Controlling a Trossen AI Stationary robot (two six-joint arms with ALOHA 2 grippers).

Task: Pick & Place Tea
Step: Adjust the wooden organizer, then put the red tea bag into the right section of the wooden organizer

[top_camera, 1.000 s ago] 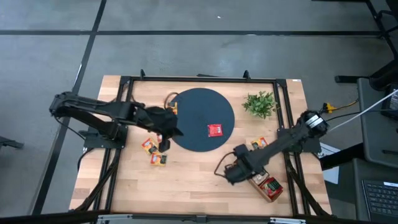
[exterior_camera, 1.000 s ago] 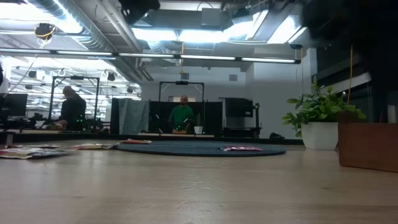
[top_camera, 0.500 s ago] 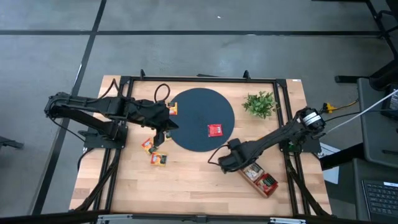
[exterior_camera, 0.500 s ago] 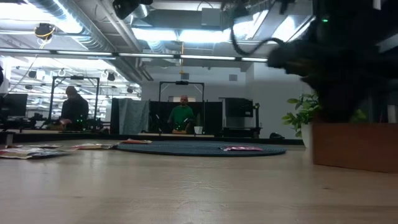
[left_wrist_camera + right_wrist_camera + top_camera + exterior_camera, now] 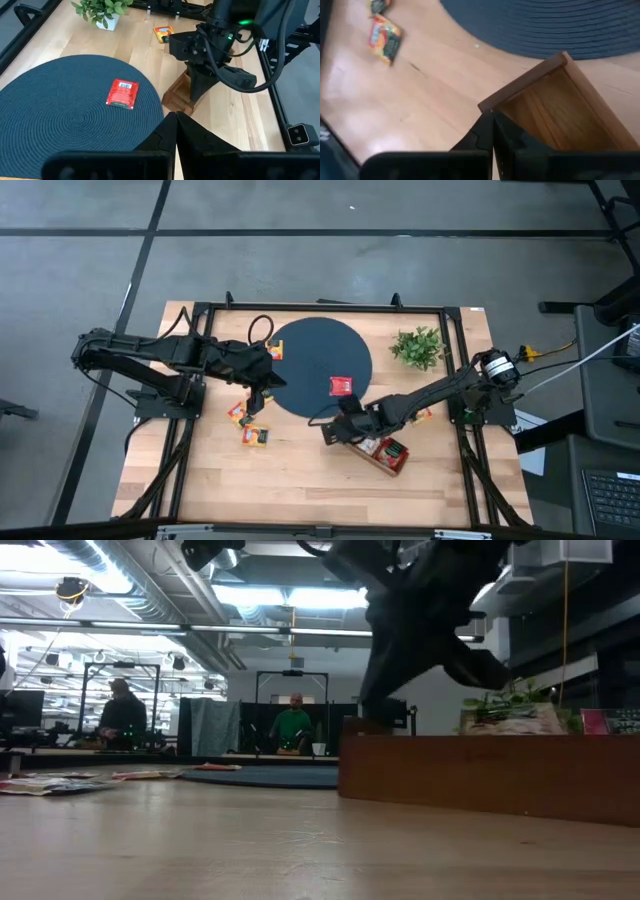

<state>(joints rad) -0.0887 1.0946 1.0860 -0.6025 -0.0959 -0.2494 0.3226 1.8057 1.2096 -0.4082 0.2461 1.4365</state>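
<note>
Low view is showing the long brown wooden tray [image 5: 480,778] sitting nearest the camera on the light wood worktop [image 5: 200,840], with the right gripper [image 5: 400,650] hanging over its near end. Right wrist view has the right fingers [image 5: 487,132] pressed together at the tray's end wall, over an empty compartment [image 5: 555,117]; cannot tell whether the wall is pinched between them. High view is placing the tray [image 5: 383,450] diagonally just off the edge of the round dark woven mat [image 5: 318,367], touching or nearly so, with red and green tea packets [image 5: 393,451] sitting in its far compartments. One red square tea packet [image 5: 341,386] is lying flat on the mat. An orange-yellow packet [image 5: 163,33] is lying on the worktop beyond the tray, near the small green potted plant [image 5: 418,346]. Left gripper [image 5: 262,380] is hovering at the mat's opposite edge, its fingers [image 5: 172,135] closed together and holding nothing. More orange-yellow packets [image 5: 246,424] are lying loose on the worktop just beside it. A person in green [image 5: 293,726] is sitting far back in the room.
</note>
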